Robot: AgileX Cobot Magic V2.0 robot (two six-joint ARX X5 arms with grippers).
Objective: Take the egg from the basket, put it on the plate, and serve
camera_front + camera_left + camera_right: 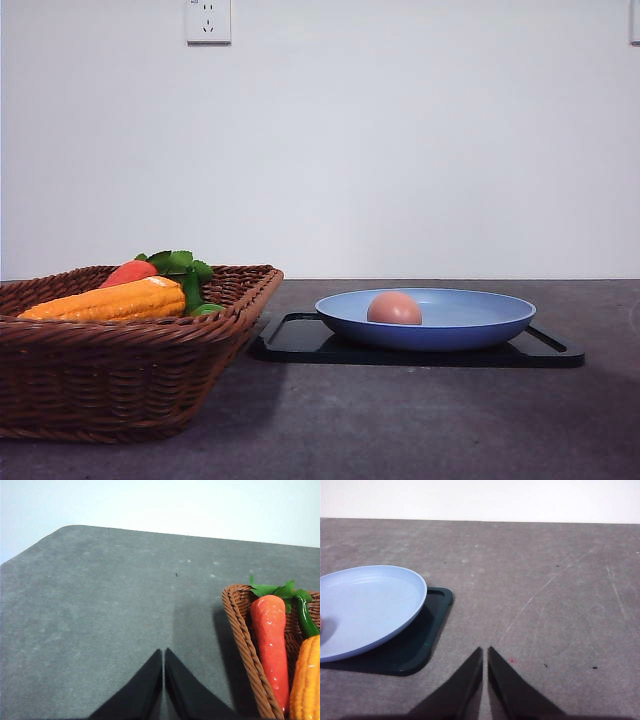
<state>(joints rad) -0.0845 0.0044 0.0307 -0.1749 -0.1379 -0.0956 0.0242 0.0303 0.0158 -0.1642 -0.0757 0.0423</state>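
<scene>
Egg (394, 308) in plate (480, 325) on tray (545, 350); basket (110, 385) beside.

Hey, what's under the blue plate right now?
The plate sits on a black tray, which rests on the table. The tray's middle is covered by the plate, so anything there can't be seen.

Brown egg (394, 308) in blue plate (480, 325), beside wicker basket (120, 385)
</scene>
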